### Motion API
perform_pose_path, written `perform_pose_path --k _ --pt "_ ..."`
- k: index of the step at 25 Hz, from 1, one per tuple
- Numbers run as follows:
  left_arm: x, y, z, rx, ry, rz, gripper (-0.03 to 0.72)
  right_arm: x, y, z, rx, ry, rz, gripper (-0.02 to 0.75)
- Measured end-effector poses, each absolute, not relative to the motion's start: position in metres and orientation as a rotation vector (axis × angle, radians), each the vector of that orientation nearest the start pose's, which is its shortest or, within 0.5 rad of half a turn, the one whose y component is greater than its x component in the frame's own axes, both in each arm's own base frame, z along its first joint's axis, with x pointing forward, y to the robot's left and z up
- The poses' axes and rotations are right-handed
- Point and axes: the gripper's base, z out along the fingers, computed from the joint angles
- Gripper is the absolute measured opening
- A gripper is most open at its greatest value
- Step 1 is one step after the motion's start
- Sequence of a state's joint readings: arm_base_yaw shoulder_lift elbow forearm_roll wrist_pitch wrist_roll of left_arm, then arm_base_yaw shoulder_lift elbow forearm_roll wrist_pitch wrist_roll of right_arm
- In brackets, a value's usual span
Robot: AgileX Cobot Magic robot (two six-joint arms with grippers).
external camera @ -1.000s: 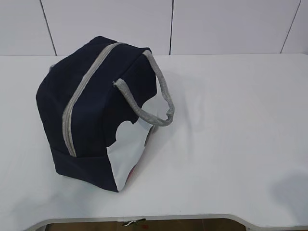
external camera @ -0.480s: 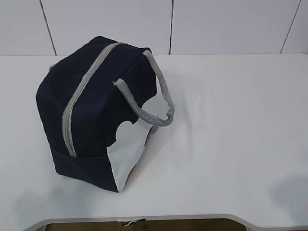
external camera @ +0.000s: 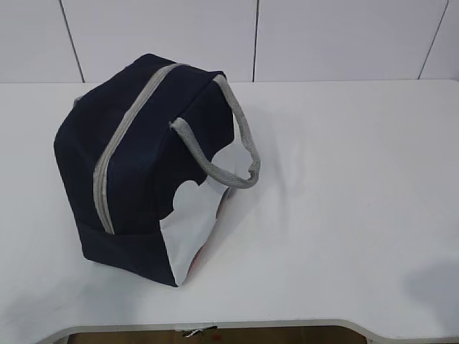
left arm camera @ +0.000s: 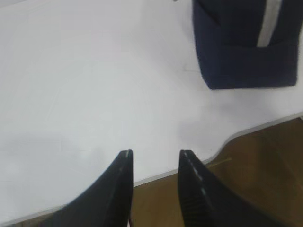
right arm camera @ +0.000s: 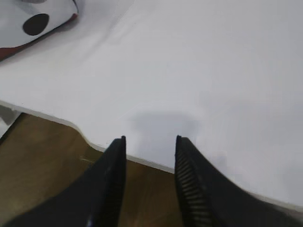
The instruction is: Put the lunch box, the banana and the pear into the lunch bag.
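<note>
The navy lunch bag (external camera: 143,172) stands on the left of the white table (external camera: 344,215), its grey zipper closed along the top and a grey handle looping off its right side. Its near corner shows in the left wrist view (left arm camera: 246,47), and its white end panel in the right wrist view (right arm camera: 33,21). The lunch box, the banana and the pear are out of view. My left gripper (left arm camera: 155,153) hangs open over the table's front edge, nothing between its fingers. My right gripper (right arm camera: 149,139) is open and empty over the same edge, farther right. Neither arm shows in the exterior view.
The table's front edge (left arm camera: 246,132) has a curved cut-out, with brown floor (right arm camera: 47,165) beneath. A white panelled wall (external camera: 251,36) rises behind the table.
</note>
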State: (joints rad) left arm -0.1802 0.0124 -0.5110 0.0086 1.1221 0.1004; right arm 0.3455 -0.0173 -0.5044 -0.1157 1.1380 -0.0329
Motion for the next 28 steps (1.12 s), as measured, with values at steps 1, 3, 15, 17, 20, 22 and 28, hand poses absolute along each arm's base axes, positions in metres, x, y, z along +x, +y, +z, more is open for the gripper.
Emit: perform_pose_path --k 1,3,15,17,20,22,28 --pt "-0.0068 0.0017 0.2755 0.252 2.092 -0.013 0.244 -0.0082 -0.0127 0.2726 -0.347 2.065 0.029 0.301" --pt "-0.0069 0.0013 0.2755 0.189 2.099 0.023 0.244 -0.0091 -0.0121 0.2726 -0.278 2.076 -0.011 0.300" --pt "-0.0069 0.0009 0.2755 0.136 2.103 0.053 0.244 -0.0104 -0.0110 0.2726 -0.159 2.089 -0.080 0.301" --pt "-0.0069 0.0009 0.2755 0.136 2.103 0.053 0.244 -0.0104 -0.0110 0.2726 -0.159 2.089 -0.080 0.300" --pt "-0.0069 0.0009 0.2755 0.136 2.103 0.053 0.244 -0.0104 -0.0110 0.2726 -0.159 2.089 -0.080 0.300" --pt "-0.0069 0.0009 0.2755 0.136 2.103 0.053 0.243 -0.0104 -0.0110 0.2726 -0.159 2.089 -0.080 0.300" --pt "-0.0069 0.0009 0.2755 0.136 2.103 0.053 0.242 -0.0104 -0.0110 0.2726 -0.159 2.089 -0.080 0.300"
